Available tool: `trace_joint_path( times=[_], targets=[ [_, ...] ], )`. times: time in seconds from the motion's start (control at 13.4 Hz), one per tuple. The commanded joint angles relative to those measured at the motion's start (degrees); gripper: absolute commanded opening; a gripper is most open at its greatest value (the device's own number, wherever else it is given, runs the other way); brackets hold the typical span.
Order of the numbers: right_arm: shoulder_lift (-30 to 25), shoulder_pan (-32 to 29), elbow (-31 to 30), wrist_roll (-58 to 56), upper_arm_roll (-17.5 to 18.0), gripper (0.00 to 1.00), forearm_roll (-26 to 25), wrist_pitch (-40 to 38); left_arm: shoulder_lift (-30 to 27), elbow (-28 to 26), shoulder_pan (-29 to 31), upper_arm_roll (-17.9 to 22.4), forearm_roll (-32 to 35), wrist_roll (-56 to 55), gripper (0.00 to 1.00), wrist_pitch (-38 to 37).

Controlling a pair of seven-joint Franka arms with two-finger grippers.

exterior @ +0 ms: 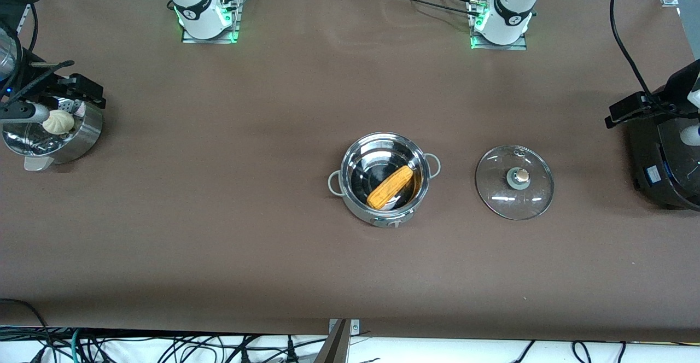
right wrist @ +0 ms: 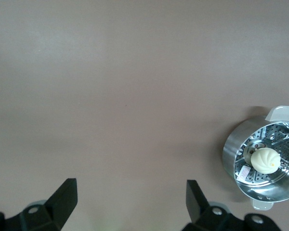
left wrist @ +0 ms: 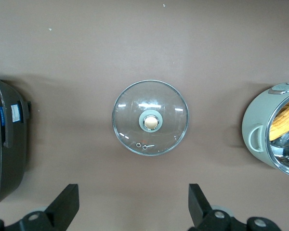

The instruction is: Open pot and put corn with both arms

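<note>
Corn [exterior: 389, 188] in pot [exterior: 350, 162] (lid [exterior: 514, 182] off)

Brown-covered table [exterior: 219, 232], cables [exterior: 164, 346] tangled along its near edge.

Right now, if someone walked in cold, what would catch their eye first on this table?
The open pot mid-table, with the yellow corn lying slanted inside. Beside it, toward the left arm's end, its glass lid lies flat on the table, knob up. Both hands are open in the air: the left hand over the table by the lid, the right hand over bare table.
</note>
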Motion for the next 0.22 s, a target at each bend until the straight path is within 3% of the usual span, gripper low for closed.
trace_joint_path(
  times=[0.0,0.15],
  targets=[
    [1.1,-0.6,1.9,-0.8,0.2,1.00,-1.2,-0.3,0.5,1.8,0.2,-0.1,-1.0,-0.4,1.00,-1.5],
    [1.3,-0.7,1.9,-0.9,0.1,1.00,-1.1,-0.3,0.5,1.8,0.1,-0.3,-1.0,-0.4,1.00,-1.4]
  ],
)
